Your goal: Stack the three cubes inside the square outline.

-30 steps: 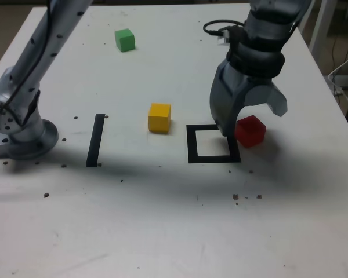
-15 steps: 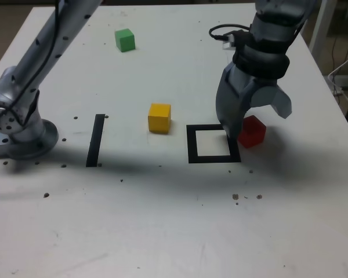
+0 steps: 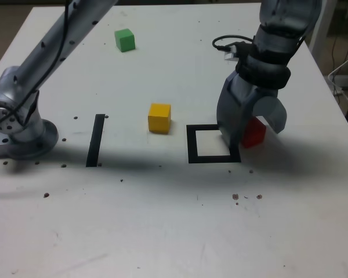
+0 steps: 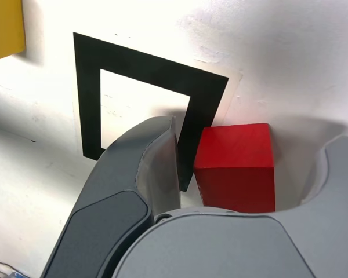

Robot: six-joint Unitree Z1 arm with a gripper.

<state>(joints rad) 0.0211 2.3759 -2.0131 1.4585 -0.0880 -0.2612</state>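
Your gripper (image 3: 249, 134) straddles the red cube (image 4: 236, 167), jaws apart with gaps on both sides, the cube on the table just outside the square outline (image 3: 212, 144) at the exterior view's right

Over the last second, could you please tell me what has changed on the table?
The gripper has come down around the red cube and its jaws have narrowed, one on each side; they look not yet tight on it. The cube sits just outside the square outline, about where it was. The yellow cube, green cube and tape strip have not moved.
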